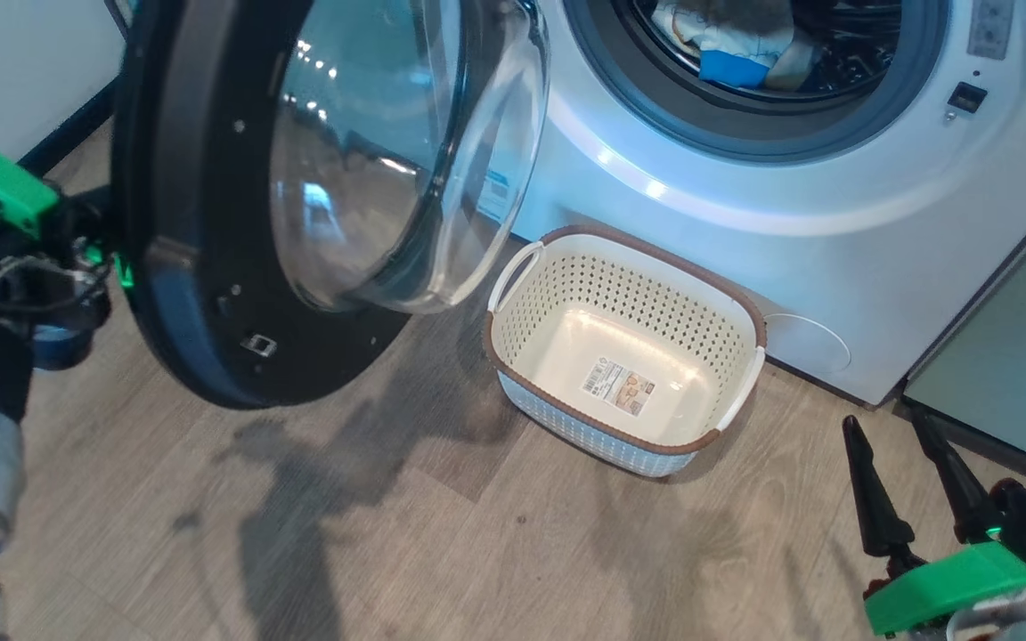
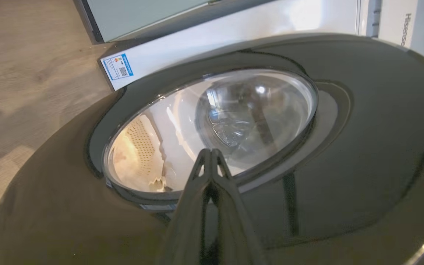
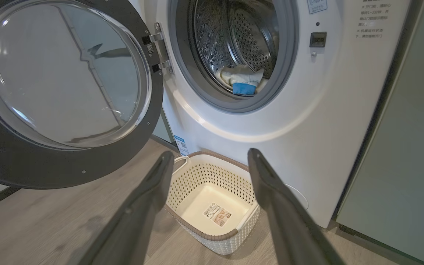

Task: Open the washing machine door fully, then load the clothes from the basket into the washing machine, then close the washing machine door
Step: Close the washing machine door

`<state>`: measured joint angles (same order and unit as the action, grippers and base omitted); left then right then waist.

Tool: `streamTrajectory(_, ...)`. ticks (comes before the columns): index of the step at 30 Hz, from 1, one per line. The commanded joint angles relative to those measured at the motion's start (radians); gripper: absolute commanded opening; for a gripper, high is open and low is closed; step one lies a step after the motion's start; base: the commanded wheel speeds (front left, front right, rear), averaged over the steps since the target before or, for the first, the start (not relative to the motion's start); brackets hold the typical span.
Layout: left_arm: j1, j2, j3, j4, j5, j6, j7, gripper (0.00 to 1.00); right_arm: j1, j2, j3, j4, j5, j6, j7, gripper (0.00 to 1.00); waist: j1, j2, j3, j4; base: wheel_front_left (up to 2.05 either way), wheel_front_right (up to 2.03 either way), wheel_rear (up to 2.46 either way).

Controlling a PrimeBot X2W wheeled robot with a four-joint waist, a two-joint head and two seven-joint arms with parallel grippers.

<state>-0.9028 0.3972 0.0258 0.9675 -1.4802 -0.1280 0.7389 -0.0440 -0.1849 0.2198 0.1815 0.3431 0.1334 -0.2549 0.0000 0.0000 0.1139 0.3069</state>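
Note:
The washing machine has its round black door swung out to the left, the glass bowl facing me. The clothes, pale fabric with a blue piece, lie inside the steel drum, also in the right wrist view as clothes. The cream basket stands empty on the floor before the washer. My left gripper is shut, tips at the door's glossy outer face by the window rim; touching or not, I cannot tell. My right gripper is open above the floor, right of the basket.
A pale green cabinet stands right of the washer. Wood floor spreads in front. The open door overhangs the floor left of the basket. A white wall with dark skirting runs behind the door.

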Motion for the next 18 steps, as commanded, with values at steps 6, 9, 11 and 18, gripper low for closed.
streamTrajectory(6,0.013,0.011,0.008,-0.113,-0.029,-0.003,0.047,0.00,0.005,0.002,0.003,-0.026,0.005,-0.003,-0.007,1.00,0.0000,0.0000,-0.010,0.001,0.00,0.00,0.00)
streamTrajectory(9,0.029,-0.008,0.003,-0.147,-0.039,-0.003,0.068,0.00,0.008,0.005,-0.002,-0.024,0.006,-0.003,-0.007,1.00,0.0000,0.0000,-0.016,-0.001,0.00,0.00,0.00)
streamTrajectory(11,0.034,-0.013,0.001,-0.158,-0.042,-0.003,0.074,0.00,0.008,0.006,-0.003,-0.024,0.006,-0.003,-0.007,1.00,0.0000,0.0000,-0.018,-0.002,0.00,0.00,0.00)
streamTrajectory(18,0.066,-0.039,-0.012,-0.209,-0.049,-0.003,0.103,0.00,0.009,0.016,-0.006,-0.021,0.007,-0.003,-0.007,1.00,0.0000,0.0000,-0.031,-0.025,0.00,0.00,0.00)
